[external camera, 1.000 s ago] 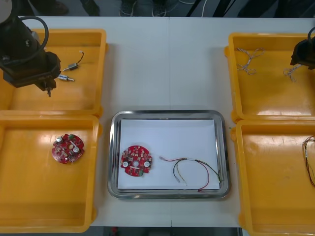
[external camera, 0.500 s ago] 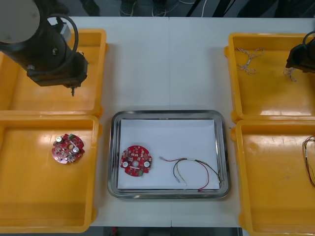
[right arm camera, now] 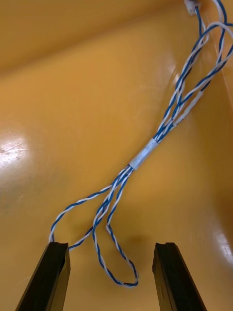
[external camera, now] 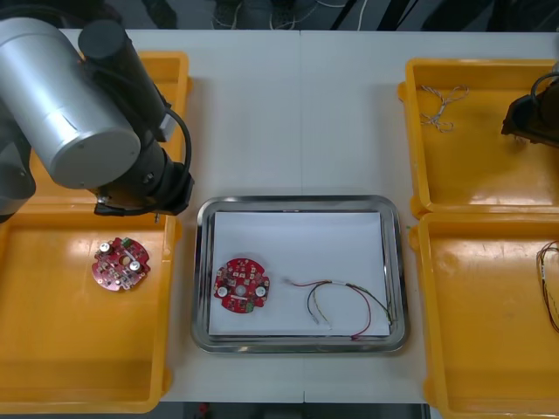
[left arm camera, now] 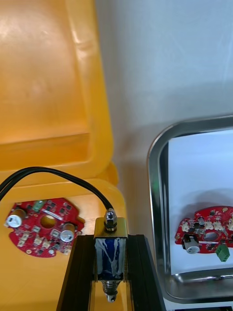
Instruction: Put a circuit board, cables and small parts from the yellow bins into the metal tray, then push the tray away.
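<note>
Left gripper (left arm camera: 110, 241) pinches a small metal part (left arm camera: 110, 257) over the left yellow bins (left arm camera: 92, 160) at their shared rim, beside the metal tray (external camera: 300, 202); its trailing black lead (left arm camera: 48, 171) could snag that rim. Right gripper (right arm camera: 111, 248), spread, hovers over a blue-and-white cable (right arm camera: 143, 154).

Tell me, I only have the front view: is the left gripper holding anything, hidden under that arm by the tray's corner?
Observer: Yes. The left gripper is shut on a small metal part with a black cable looping off it.
Operator: Is it over the tray?
Observer: Not yet. It hangs over the near left bin, at the wall facing the tray.
Operator: And the right gripper?
Observer: The right gripper is open, low in the far right bin, with loops of a twisted blue and white cable lying between its fingers.
</note>
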Robot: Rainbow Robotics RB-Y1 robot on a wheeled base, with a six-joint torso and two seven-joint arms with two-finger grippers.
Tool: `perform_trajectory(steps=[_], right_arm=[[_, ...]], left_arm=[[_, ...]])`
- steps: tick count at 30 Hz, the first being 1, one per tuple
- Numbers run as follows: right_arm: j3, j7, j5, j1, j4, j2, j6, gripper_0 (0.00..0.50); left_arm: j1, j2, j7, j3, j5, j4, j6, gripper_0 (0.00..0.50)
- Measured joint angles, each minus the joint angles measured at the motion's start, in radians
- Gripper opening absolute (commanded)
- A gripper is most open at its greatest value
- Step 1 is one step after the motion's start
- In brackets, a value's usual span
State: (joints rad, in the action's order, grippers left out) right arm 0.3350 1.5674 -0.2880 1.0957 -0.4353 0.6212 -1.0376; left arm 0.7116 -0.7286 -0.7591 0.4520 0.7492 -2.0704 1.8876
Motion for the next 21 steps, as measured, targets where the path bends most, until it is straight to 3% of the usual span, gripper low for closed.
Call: perform_trajectory(steps=[5,6,8,10,11,12,21], right_arm=[[0.000,0.000,-0.026,-0.016,0.000,0.000,0.022,0.500],[-0.001,0.000,-0.027,-0.017,0.000,0.000,0.022,0.467],[-0.001,0.000,-0.028,-0.018,0.000,0.000,0.022,0.355],[-0.001,0.000,-0.028,-0.019,0.000,0.000,0.023,0.150],[-0.001,0.000,-0.029,-0.019,0.000,-0.001,0.023,0.093],[-0.001,0.000,-0.031,-0.019,0.000,-0.001,0.023,0.000],[-0.004,0.000,-0.039,-0.022,-0.001,-0.001,0.022,0.000]], left_arm=[[0.000,0.001,0.199,0.092,-0.023,-0.001,-0.096,0.000],[0.000,0.001,0.249,0.107,-0.028,-0.001,-0.112,0.000],[0.000,0.002,0.314,0.133,-0.037,-0.001,-0.137,0.000],[0.000,0.004,0.335,0.159,-0.049,-0.001,-0.165,0.000],[0.000,0.005,0.333,0.170,-0.054,-0.001,-0.174,0.000],[0.000,0.006,0.333,0.183,-0.059,-0.001,-0.183,0.000],[0.003,0.031,0.333,0.288,-0.095,0.000,-0.231,0.000]])
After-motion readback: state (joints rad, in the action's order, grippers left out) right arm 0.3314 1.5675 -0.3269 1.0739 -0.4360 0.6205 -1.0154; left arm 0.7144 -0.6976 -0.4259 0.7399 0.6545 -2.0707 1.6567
